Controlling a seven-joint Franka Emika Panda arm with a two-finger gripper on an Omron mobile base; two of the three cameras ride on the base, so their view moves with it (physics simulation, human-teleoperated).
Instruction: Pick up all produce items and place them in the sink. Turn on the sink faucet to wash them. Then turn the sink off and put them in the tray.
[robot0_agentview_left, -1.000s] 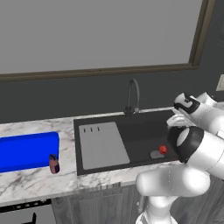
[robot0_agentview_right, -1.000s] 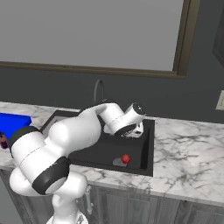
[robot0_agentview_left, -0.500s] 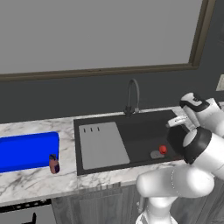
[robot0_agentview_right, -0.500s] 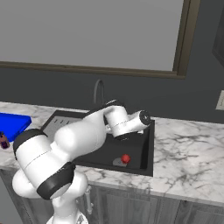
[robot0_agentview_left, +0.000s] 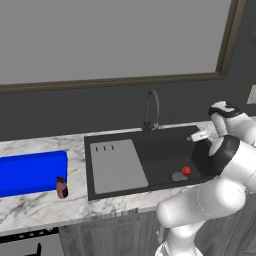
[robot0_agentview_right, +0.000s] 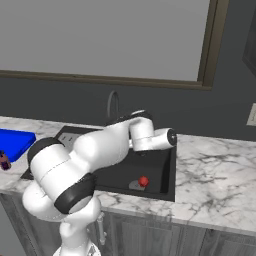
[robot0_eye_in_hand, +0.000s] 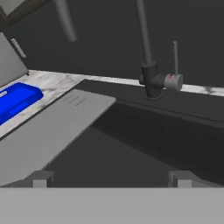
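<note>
Red produce ball (robot0_agentview_left: 186, 170) lay inside the black sink (robot0_agentview_left: 160, 150), beside the round grey drain (robot0_agentview_left: 178, 176), while the white robot arm reached over the basin's right end.

White marble counter (robot0_agentview_left: 35, 207) held the sink, with a flat grey drainboard (robot0_agentview_left: 116, 165) covering the basin's left part. The pincer (robot0_eye_in_hand: 111, 178) was above the basin, held empty with its two fingertips (robot0_eye_in_hand: 40, 179) spread wide apart and nothing between them, pointing toward the faucet (robot0_eye_in_hand: 151, 65). That dark gooseneck faucet stood at the back edge of the sink, a short side lever on its base. A bright blue tray (robot0_agentview_left: 31, 172) sat on the counter well left of the sink, and a small brown-red cylinder (robot0_agentview_left: 61, 188) stood just beside the tray's near right corner. Behind the counter ran a dark wall under a large framed window (robot0_agentview_left: 110, 40).
</note>
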